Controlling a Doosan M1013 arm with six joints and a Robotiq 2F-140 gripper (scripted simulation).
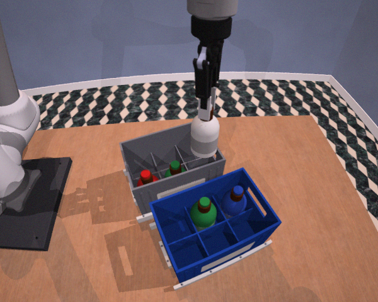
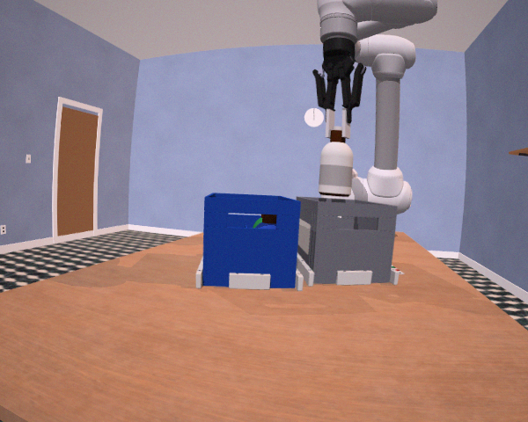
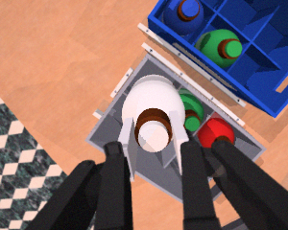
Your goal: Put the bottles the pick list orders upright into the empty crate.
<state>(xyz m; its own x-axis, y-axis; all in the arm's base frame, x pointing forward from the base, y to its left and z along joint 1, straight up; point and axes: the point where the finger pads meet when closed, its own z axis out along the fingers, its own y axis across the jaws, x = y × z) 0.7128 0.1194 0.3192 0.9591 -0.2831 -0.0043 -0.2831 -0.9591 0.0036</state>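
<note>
Now, blue plastic 6-compartment crate (image 1: 186,277) (image 2: 251,254) (image 3: 216,72) is holding green- & blue-capped btls; adj. grey plastic crate (image 1: 172,182) (image 2: 353,254) (image 3: 175,192) is holding red- & green-capped ones. Black two-finger gripper (image 1: 208,109) (image 2: 337,122) (image 3: 153,126) is gripping white round-shouldered btl (image 1: 204,138) (image 2: 335,168) (image 3: 151,96) upright above grey.

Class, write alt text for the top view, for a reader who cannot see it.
A gripper holds a white bottle upright over a gray crate containing red and green bottles. Beside it, a blue crate holds a green and a blue bottle.
</note>
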